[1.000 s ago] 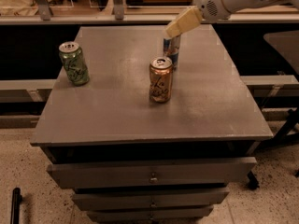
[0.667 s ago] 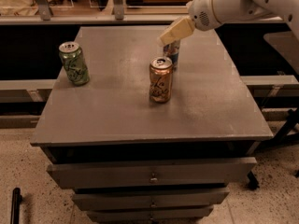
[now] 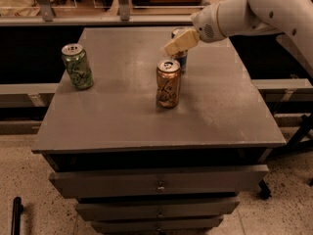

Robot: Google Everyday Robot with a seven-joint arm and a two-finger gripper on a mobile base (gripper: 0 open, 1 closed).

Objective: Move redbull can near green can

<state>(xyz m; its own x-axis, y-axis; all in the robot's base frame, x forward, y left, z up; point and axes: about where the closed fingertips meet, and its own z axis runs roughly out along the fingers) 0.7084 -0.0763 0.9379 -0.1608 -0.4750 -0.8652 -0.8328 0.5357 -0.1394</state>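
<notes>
The redbull can (image 3: 182,59) stands upright at the back middle of the grey table (image 3: 122,121), just behind the copper-orange can (image 3: 168,83). Only its silver top and blue lower part show. My gripper (image 3: 172,48), cream-coloured on a white arm coming in from the upper right, is at the redbull can's upper half and covers its middle. The green can (image 3: 77,66) stands upright near the table's left edge, well left of the gripper.
The table sits on a cabinet with several drawers (image 3: 159,180). A dark shelf and rails run behind the table. A black table leg (image 3: 293,136) stands at the right. The floor is speckled.
The gripper has moved a little left and down, closer onto the redbull can. The three cans have not moved.
</notes>
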